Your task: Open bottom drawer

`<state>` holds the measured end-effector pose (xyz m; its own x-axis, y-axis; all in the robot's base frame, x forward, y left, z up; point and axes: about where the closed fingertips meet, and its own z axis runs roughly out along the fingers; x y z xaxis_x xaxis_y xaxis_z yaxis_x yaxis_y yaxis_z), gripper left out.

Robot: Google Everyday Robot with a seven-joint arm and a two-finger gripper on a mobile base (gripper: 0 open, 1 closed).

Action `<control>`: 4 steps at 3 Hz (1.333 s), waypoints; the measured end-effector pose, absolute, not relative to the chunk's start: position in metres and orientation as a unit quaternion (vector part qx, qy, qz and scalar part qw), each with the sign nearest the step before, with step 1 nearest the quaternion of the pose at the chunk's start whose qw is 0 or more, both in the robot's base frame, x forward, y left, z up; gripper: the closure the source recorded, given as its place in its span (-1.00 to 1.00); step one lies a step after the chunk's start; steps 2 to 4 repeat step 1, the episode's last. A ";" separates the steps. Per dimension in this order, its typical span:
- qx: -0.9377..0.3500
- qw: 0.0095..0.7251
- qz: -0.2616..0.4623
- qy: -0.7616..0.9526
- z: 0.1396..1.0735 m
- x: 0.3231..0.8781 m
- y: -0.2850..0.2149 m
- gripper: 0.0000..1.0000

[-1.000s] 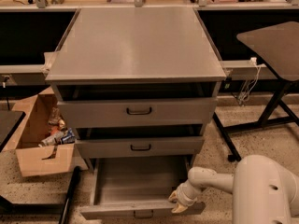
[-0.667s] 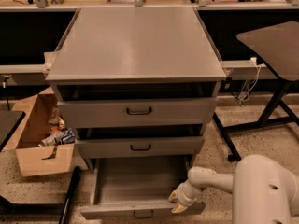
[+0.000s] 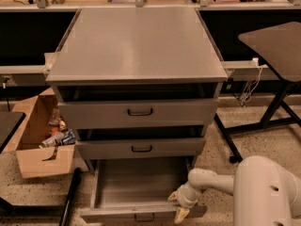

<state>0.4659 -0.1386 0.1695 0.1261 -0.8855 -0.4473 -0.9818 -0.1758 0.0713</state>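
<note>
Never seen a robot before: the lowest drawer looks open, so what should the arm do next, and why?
Probably ease the gripper away from the bottom drawer. Its tray already shows, pulled well out, and the gripper sits at the front right corner, so little pulling seems left.

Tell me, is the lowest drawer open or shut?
Open: the bottom drawer juts well forward of the middle drawer, its tray floor showing. The gripper is at its front right corner.
</note>
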 end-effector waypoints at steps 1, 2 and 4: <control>-0.741 0.121 0.199 0.630 0.170 0.466 -0.139 -1.00; -0.741 0.121 0.199 0.630 0.170 0.466 -0.139 -1.00; -0.741 0.121 0.199 0.630 0.170 0.466 -0.139 -1.00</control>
